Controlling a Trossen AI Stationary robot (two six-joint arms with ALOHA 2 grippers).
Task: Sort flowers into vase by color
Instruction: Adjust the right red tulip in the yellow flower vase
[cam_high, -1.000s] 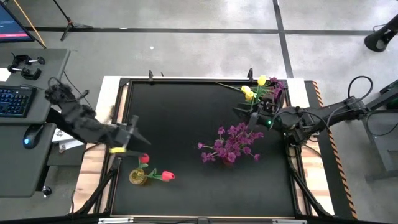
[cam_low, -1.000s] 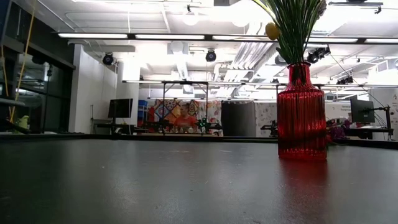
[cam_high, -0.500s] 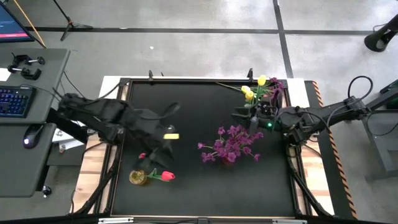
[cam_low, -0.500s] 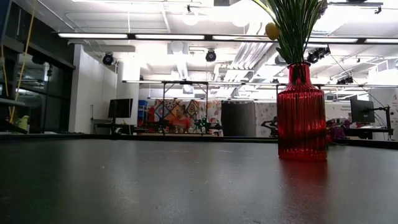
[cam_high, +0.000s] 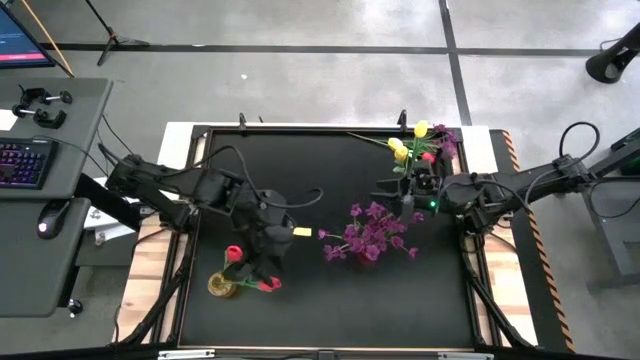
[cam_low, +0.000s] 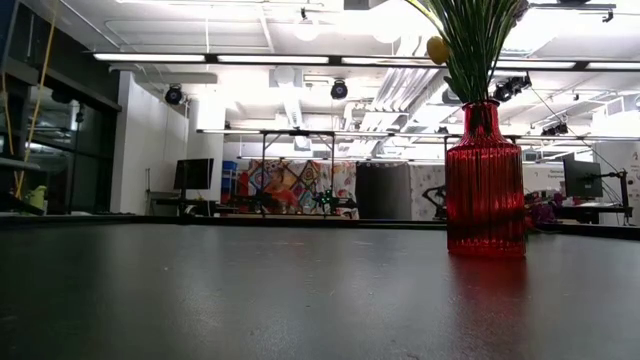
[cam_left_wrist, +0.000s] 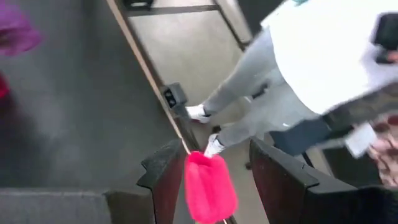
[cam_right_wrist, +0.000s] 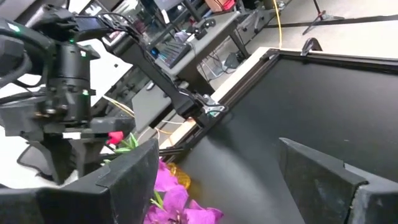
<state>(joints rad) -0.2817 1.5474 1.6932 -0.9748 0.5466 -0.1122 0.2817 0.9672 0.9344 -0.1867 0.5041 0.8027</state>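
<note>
A small yellow vase (cam_high: 222, 285) stands near the table's near left. One red tulip (cam_high: 233, 254) rises from it and a second red tulip (cam_high: 268, 284) leans out toward the right. My left gripper (cam_high: 264, 270) hangs open over that second tulip, and its blossom (cam_left_wrist: 209, 186) shows between the fingers. A bunch of purple sprays (cam_high: 370, 230) stands right of the middle. The red vase (cam_low: 485, 180) at the far right holds yellow tulips (cam_high: 420, 130). My right gripper (cam_high: 405, 198) hovers open between the two, holding nothing. My left gripper has the leaning red tulip's blossom (cam_left_wrist: 205, 177) between its open fingers, close beside one finger (cam_left_wrist: 166, 180). The fingers slant down toward the table's near edge. Whether that finger touches the blossom I cannot tell.
A person in a white top and grey trousers (cam_left_wrist: 298, 68) stands beyond the table's edge (cam_left_wrist: 149, 68). A desk with a keyboard (cam_high: 22, 160) and mouse (cam_high: 42, 228) sits left of the table. Bare black tabletop (cam_high: 300, 170) lies between the vases.
My left arm has swung from the table's left edge toward the middle and turned its gripper over the yellow vase's leaning red tulip. The tulips and vases have stayed where they were.
</note>
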